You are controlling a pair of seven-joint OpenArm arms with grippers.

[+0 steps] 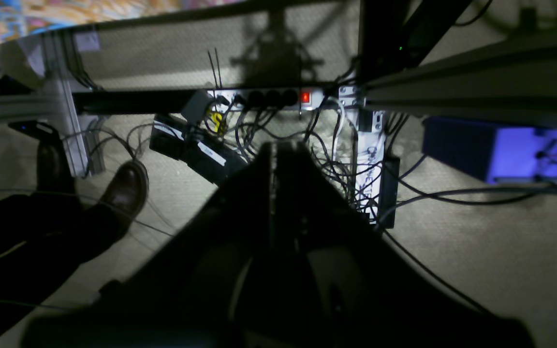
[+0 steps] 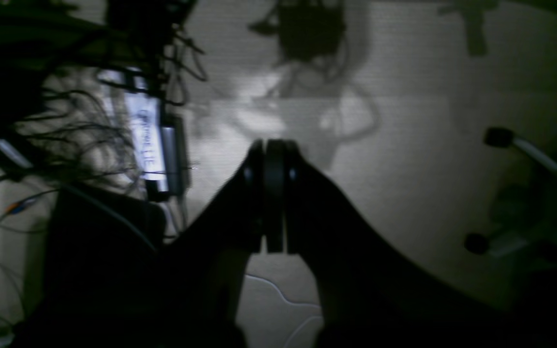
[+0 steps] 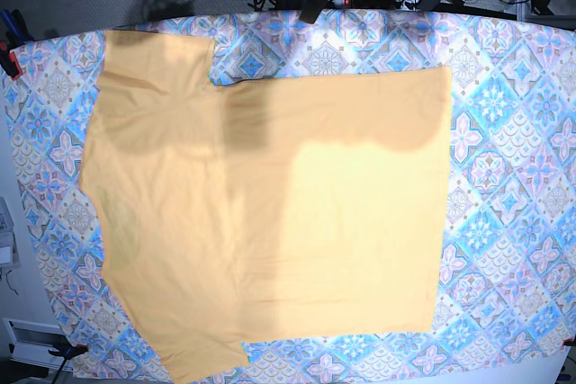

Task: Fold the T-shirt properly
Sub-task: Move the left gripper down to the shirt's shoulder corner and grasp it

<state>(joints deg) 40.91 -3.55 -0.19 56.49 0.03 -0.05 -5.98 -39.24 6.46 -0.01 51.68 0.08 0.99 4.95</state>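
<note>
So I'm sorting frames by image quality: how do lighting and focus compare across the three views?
Base view: bright and sharp, soft arm shadows crossing the T-shirt. Left wrist view: dim, left gripper a blurred silhouette. Right wrist view: darkest and murky, right gripper black against a pale floor.

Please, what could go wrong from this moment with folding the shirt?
Both tools, left and right, are shut and point at the floor, away from the shirt, so reaching may be awkward. The cloth under the shirt could get pinched with it. Cables hang near the left tool and might snag.
</note>
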